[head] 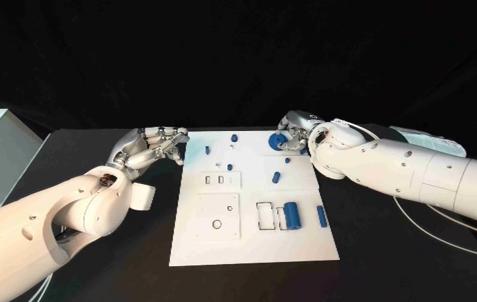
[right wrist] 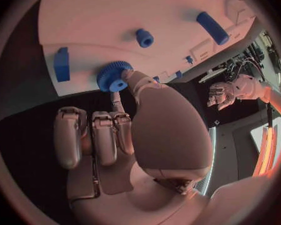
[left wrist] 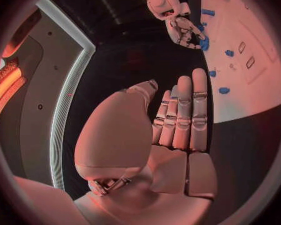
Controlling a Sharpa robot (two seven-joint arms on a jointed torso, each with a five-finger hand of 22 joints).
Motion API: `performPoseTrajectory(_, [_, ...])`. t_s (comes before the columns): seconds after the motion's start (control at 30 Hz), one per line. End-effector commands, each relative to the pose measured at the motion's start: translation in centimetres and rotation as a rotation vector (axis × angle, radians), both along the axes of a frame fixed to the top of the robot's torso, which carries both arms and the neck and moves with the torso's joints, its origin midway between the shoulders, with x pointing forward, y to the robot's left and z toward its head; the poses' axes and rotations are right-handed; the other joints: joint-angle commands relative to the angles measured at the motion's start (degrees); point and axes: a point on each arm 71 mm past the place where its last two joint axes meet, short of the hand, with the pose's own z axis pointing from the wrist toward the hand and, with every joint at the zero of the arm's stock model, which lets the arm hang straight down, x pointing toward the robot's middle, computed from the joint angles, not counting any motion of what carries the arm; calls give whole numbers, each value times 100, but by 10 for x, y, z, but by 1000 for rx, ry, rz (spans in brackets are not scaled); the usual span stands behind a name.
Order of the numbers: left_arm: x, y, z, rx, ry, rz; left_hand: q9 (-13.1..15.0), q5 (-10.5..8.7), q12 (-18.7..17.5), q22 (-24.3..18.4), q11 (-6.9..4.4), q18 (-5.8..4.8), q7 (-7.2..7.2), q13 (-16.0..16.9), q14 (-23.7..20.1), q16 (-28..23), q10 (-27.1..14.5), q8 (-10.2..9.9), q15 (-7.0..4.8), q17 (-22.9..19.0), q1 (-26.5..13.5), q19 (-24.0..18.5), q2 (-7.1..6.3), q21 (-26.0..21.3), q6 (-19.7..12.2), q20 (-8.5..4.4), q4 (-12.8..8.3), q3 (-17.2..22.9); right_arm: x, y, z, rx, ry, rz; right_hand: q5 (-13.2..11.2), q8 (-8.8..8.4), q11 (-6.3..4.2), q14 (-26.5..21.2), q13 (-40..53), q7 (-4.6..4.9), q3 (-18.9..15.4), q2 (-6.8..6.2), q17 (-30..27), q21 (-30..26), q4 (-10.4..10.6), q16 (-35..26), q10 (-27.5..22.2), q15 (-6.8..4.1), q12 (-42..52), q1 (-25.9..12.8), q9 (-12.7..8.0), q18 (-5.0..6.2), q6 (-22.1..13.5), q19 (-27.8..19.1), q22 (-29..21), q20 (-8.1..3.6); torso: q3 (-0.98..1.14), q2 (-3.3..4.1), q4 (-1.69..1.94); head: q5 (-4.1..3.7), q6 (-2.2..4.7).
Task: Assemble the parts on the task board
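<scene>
I see the white task board (head: 254,247) lying flat mid-worktop. A blue gear (head: 278,140) sits at its far right corner, touched by my right hand (head: 298,133). A blue cylinder (head: 295,216) and bar (head: 322,216) lie near right; small blue pegs (head: 234,137) stand farther back.

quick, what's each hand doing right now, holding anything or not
Left hand: open, fingers straight, holding nothing, beside the task board.
Right hand: pinching the blue gear at the board's far edge.
</scene>
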Motion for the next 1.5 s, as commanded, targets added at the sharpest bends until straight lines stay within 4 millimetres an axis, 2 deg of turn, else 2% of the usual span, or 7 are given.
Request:
performPoseTrajectory(0.03, [-1,-3,1,-4,-5,-21,7,-36,-19,5,5,70,19,-3,-30,34,-31,-23,-3,5,-13,-29,-29,20,-11,1,-1,29,-6,11,12,-28,-162,58,44,70,-53,554,1508,-52,40,-25,1302,32,2,12,607,-40,19,-86,63,-89,119,342,571,-38,-8,-3,9,-1,14])
performPoseTrajectory(0.57, [-1,-7,1,-9,-5,-30,7,-36,-19,5,5,70,19,-3,-30,34,-31,-23,-3,5,-13,-29,-29,20,-11,1,-1,29,-25,74,21,-20,-227,202,35,81,-67,561,1508,-66,72,-63,1335,31,13,19,607,-56,19,-126,68,-88,127,342,571,-54,-34,1,19,60,14])
performPoseTrajectory(0.7, [-1,-9,1,-10,-5,-33,7,-36,-19,5,5,70,19,-3,-30,34,-31,-23,-3,5,-13,-29,-29,20,-11,1,-1,29,-25,91,17,-33,-207,228,33,79,-67,561,1508,-66,75,-66,1333,27,12,18,607,-57,19,-126,67,-87,123,340,566,-55,-24,7,22,73,4])
performPoseTrajectory(0.77, [-1,-9,1,-11,-5,-34,7,-36,-19,5,5,70,19,-3,-30,34,-31,-23,-3,5,-13,-29,-29,20,-11,1,-1,29,-24,97,15,-38,-199,236,32,77,-67,561,1508,-65,77,-68,1333,25,12,18,607,-57,19,-127,67,-87,120,339,563,-55,-36,6,29,76,-2])
performPoseTrajectory(0.87, [-1,-9,1,-11,-5,-36,8,-35,-17,18,4,71,16,-2,-35,44,-34,-22,-2,8,-12,-44,-23,40,-12,3,-1,39,-23,105,11,-44,-187,247,31,75,-67,562,1508,-65,81,-69,1336,28,11,19,607,-58,19,-127,66,-87,115,340,567,-56,-21,8,16,90,-1])
performPoseTrajectory(1.07, [-1,-10,1,-12,-6,-37,8,-35,-17,18,4,71,16,-2,-35,44,-34,-22,-2,8,-12,-44,-23,40,-12,3,-1,39,-21,116,4,-61,-160,255,30,70,-67,562,1508,-63,91,-71,1338,26,9,19,607,-58,19,-126,64,-87,106,339,564,-58,-24,15,19,105,-7])
performPoseTrajectory(1.5, [0,-11,1,-13,-5,-38,8,-35,-17,18,4,71,16,-2,-35,44,-34,-22,-2,8,-12,-44,-23,40,-12,3,-1,39,-15,124,-7,-93,-117,244,22,56,-61,559,1508,-54,106,-87,1325,19,11,16,607,-57,19,-142,58,-86,78,337,557,-61,0,23,10,143,-24])
